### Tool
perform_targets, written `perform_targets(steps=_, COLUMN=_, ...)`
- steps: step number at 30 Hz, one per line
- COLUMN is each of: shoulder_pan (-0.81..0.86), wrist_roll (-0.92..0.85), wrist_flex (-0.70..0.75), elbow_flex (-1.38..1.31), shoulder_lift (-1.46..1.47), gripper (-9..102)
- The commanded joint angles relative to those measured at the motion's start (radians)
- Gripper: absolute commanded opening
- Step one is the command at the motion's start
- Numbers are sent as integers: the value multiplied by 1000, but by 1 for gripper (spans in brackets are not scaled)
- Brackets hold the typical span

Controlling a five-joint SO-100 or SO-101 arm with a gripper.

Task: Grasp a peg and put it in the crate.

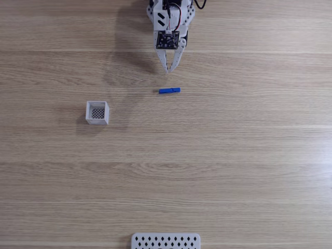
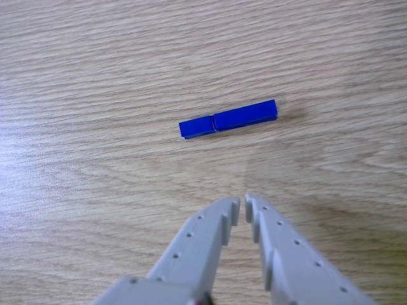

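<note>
Peg (image 1: 169, 90) flat on the pale wood-grain counter (image 1: 233, 171), just near of the nearly closed, empty fingers (image 2: 243, 210), crate (image 1: 97, 112) upright well to its left, white perforated panel (image 1: 165, 241) at near edge.

On the table (image 1: 249, 171) there are 1 blue peg (image 1: 169, 90), 1 white crate (image 1: 97, 113), 1 perforated white panel (image 1: 165, 241) and 1 gripper (image 1: 168, 70)
</note>
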State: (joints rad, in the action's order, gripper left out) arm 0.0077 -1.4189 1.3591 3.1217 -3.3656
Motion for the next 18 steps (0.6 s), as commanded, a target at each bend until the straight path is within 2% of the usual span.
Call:
perform_targets(steps=1, shoulder_pan=-2, wrist_roll=8, wrist_flex=8, elbow_flex=23, shoulder_lift=-29, gripper=0)
perform_targets(steps=18, shoulder_pan=8, wrist_roll=8, wrist_flex=8, elbow_flex=23, shoulder_lift=-31, gripper=-1)
